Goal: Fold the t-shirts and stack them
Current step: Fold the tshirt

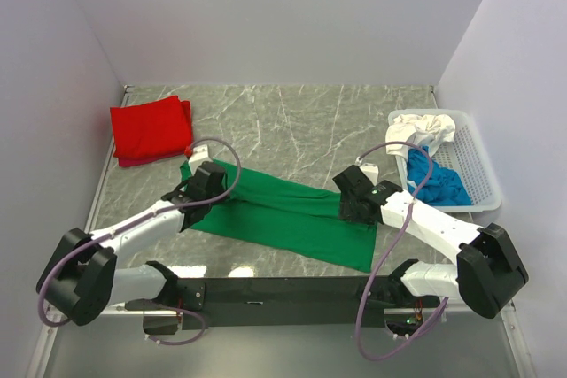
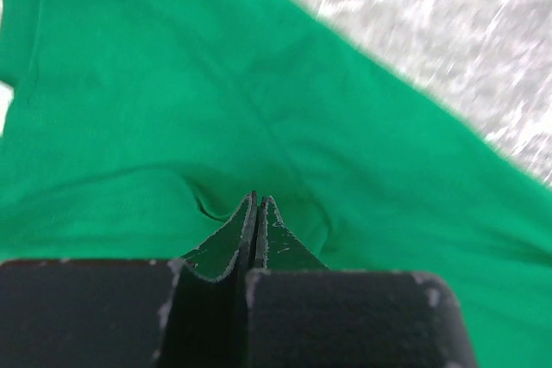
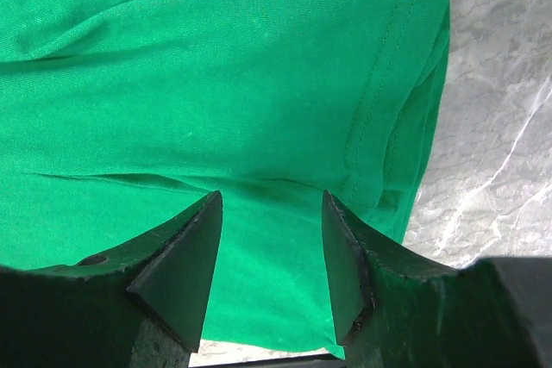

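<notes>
- Top view: green t-shirt (image 1: 283,214) lies spread flat and slanted across the near middle of the marble bench (image 1: 301,117), between the two arms.
- Left tool (image 1: 205,185) sits on the shirt's left end, right tool (image 1: 354,194) on its right part, both down at the cloth.
- Red t-shirt (image 1: 149,130) is folded at far left, close to the green one. It looks like the start of the stack.
- White t-shirt (image 1: 423,128) and blue t-shirt (image 1: 436,181) are crumpled in the lattice basket (image 1: 474,179) at right, not yet folded.
- Left wrist view: left tool (image 2: 257,200) is clenched, its tips pinching a small pucker of the green t-shirt (image 2: 172,101). Bare bench (image 2: 448,32) shows beyond the edge.
- Right wrist view: right tool (image 3: 269,200) is released, jaws wide and straddling the green t-shirt (image 3: 216,75) just inside the stitched hem (image 3: 379,101). Nothing is gripped.
- Handling, my read: thin, light, limp knit that sags and wrinkles and won't hold shape.
- Best to pinch at the hems or corners, both ends together, lift low and lay over slowly to stop it bunching.
</notes>
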